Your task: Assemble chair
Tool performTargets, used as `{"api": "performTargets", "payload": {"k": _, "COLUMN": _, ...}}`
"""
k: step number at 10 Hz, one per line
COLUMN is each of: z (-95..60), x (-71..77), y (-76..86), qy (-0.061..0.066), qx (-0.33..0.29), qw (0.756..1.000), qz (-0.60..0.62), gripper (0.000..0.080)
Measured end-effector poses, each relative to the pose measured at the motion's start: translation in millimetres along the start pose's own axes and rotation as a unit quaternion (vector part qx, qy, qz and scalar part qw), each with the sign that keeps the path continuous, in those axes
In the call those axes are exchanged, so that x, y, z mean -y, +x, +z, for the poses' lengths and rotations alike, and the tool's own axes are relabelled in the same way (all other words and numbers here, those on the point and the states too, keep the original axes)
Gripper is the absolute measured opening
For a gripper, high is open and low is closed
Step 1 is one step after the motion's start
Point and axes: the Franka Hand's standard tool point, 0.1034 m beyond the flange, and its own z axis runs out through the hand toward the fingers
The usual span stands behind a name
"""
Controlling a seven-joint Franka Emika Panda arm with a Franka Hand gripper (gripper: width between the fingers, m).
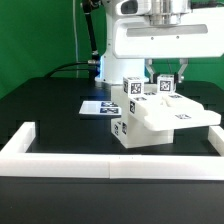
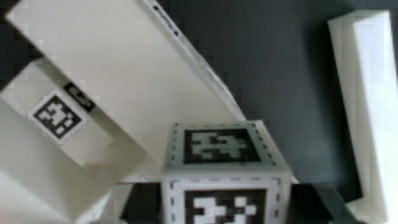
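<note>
Black table (image 1: 50,110), chair (image 1: 160,118) beneath tool (image 1: 166,74)

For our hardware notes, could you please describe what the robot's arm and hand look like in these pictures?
In the exterior view, the arm is a glossy white, rounded, bulky casing. A grey metallic ribbed cylinder sits at the wrist, above the hand, whose dark-tipped fingers are short and slim. A black cable runs along the table behind the base. No markings are legible, and the wrist view shows only the fingertips of the hand.

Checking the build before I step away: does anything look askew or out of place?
Nothing stands out. The chair sits intact inside the white rail, posts upright, with the gripper closed on a marker cube at the top.
</note>
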Motion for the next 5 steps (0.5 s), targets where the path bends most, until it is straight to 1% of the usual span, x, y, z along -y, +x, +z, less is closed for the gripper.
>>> {"api": "performTargets", "payload": {"k": 3, "z": 0.0, "x": 0.7, "y": -0.2, "qy": 0.002, "qx": 0.001, "qw": 0.996, "qz": 0.094, "gripper": 0.0287}}
{"api": "performTargets", "payload": {"k": 5, "z": -0.1, "x": 1.5, "y": -0.4, "qy": 0.004, "qx": 0.001, "qw": 0.987, "qz": 0.158, "gripper": 0.0287}}
